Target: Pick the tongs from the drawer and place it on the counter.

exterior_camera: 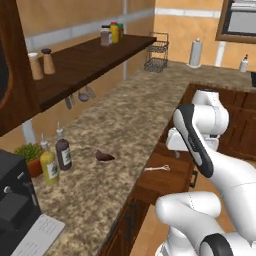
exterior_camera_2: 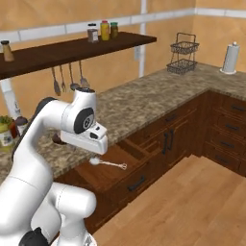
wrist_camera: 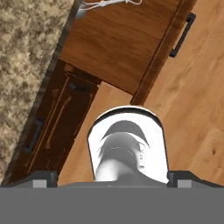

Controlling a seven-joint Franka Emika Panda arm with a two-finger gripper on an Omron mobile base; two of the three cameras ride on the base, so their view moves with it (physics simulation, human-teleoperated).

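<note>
Bench [exterior_camera: 125, 120]: brown lump [exterior_camera: 104, 156], two bottles [exterior_camera: 56, 157] near the drawer [exterior_camera_2: 108, 175].
Tongs [exterior_camera_2: 108, 163]: flat in drawer, below hand [exterior_camera_2: 94, 144].
Hand: fingers' spread unclear.

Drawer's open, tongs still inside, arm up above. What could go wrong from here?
1. The tongs are thin and lie flat on the drawer bottom, so the pincer may slip off or close on nothing.
2. They lie near the counter edge at the drawer's back, so a steep descent could clip that edge.
3. A small dark lump sits on the counter just above the drawer; placing the tongs there could knock it.
</note>
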